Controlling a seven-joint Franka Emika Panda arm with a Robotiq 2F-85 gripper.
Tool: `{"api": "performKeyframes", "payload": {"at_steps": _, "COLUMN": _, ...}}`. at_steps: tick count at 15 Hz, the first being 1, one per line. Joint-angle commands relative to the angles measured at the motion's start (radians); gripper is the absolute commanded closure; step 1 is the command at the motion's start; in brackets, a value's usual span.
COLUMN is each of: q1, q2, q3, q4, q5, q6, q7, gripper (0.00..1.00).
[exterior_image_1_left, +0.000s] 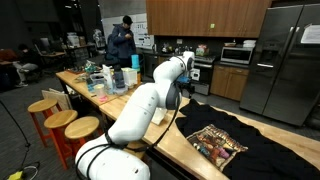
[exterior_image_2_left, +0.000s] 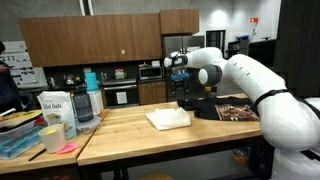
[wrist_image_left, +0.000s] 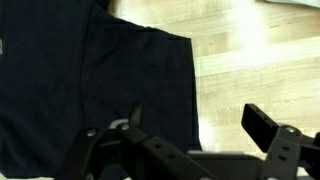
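here, black shirt (exterior_image_2_left: 207, 110) on wooden counter (exterior_image_2_left: 130, 138), kitchen cabinets (exterior_image_2_left: 100, 40) behind

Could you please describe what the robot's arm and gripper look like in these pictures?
The glossy white arm is built of thick, rounded segments that swell smoothly at the joints, with darker bands where the segments meet. At its end sits a black two-fingered gripper made of angular, bar-like linkage fingers with flat tips. A black cable runs along the arm; any markings are too small to make out.

A wooden counter (exterior_image_2_left: 140, 140) bears a black shirt (exterior_image_2_left: 212, 110), a white cloth (exterior_image_2_left: 168, 119) and containers (exterior_image_2_left: 55, 108).
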Motion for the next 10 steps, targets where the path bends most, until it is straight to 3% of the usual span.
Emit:
{"api": "performKeyframes", "payload": {"at_steps": 1, "q1": -0.006, "q2": 0.012, "q3": 0.001, "q4": 0.008, "q5": 0.017, "q6": -0.048, "q7": 0.052, "gripper": 0.00}}
{"api": "performKeyframes", "payload": {"at_steps": 6, "q1": -0.017, "q2": 0.034, "q3": 0.004, "q4": 0.005, "q5": 0.027, "q6": -0.172, "q7": 0.144, "gripper": 0.00}}
{"api": "performKeyframes", "payload": {"at_steps": 10, "q1": -0.042, "q2": 0.062, "q3": 0.026, "q4": 0.019, "q5": 0.045, "q6": -0.207, "q7": 0.088, "gripper": 0.00}}
